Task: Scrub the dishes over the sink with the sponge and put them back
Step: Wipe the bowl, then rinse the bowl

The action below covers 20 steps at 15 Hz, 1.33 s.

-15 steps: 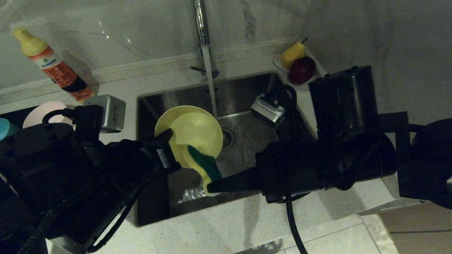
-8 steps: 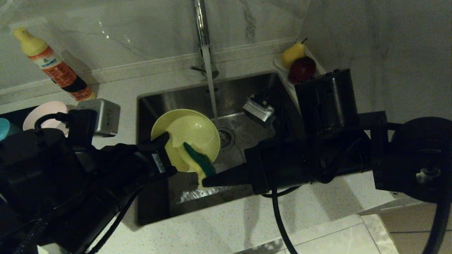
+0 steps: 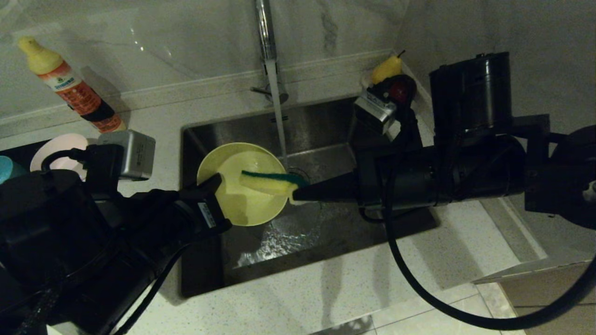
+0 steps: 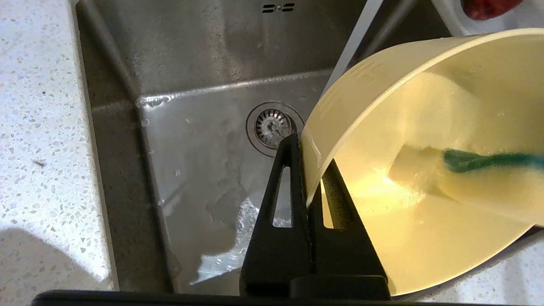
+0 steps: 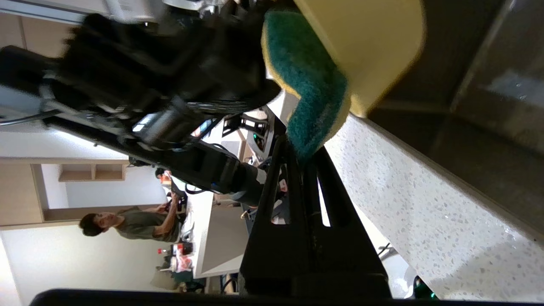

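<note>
Over the sink [image 3: 326, 125] my left gripper [image 3: 217, 179] is shut on the near rim of the yellow bowl [image 3: 242, 200], which is tilted with its inside facing the right arm. In the left wrist view one finger lies inside the bowl [image 4: 425, 212] and one outside, the left gripper [image 4: 308, 170] pinching the wall. My right gripper [image 3: 294, 195] is shut on the sponge [image 3: 267, 180], which lies level across the bowl's inside, green side up. The right wrist view shows the sponge [image 5: 310, 85] bent against the bowl [image 5: 365, 42] above the gripper [image 5: 304, 157]. A pink bowl [image 3: 56, 146] and a blue bowl [image 3: 4, 170] stand at the far left.
Water runs from the chrome tap [image 3: 264, 28] into the basin beside the bowl, near the drain [image 4: 272, 125]. A soap bottle [image 3: 70, 86] stands at the back left. A pear [image 3: 386, 70] and a red fruit sit at the sink's back right corner, behind my right wrist.
My right gripper has carried the sponge up from the bowl's lower edge to across its middle, and the sponge now lies level. The left gripper and bowl have hardly moved.
</note>
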Motion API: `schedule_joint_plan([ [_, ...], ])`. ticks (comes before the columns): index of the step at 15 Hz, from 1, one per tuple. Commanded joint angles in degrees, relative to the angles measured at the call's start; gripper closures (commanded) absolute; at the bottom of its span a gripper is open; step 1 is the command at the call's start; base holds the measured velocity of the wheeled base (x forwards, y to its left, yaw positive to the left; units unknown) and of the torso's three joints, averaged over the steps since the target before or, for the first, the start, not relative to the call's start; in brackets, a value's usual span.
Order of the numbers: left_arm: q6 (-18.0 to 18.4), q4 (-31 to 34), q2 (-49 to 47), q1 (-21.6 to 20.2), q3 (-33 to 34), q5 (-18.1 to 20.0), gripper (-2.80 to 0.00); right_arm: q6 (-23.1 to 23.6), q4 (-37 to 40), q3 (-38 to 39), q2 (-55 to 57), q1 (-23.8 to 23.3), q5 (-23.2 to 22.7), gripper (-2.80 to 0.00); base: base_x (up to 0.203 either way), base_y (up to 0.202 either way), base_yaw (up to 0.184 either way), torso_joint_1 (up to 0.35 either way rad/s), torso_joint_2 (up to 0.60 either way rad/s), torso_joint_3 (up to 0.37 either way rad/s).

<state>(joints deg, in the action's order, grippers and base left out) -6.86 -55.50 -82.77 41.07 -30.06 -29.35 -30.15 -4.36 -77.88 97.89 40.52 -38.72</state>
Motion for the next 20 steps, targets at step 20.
schedule_joint_plan([
  [20,-25.1,42.49,-9.12,-8.69,-26.33,8.09,0.0,-0.31,3.52,9.65,-20.83,-9.19,-2.08,0.0,0.0,0.0,0.0,0.0,0.0,0.0],
])
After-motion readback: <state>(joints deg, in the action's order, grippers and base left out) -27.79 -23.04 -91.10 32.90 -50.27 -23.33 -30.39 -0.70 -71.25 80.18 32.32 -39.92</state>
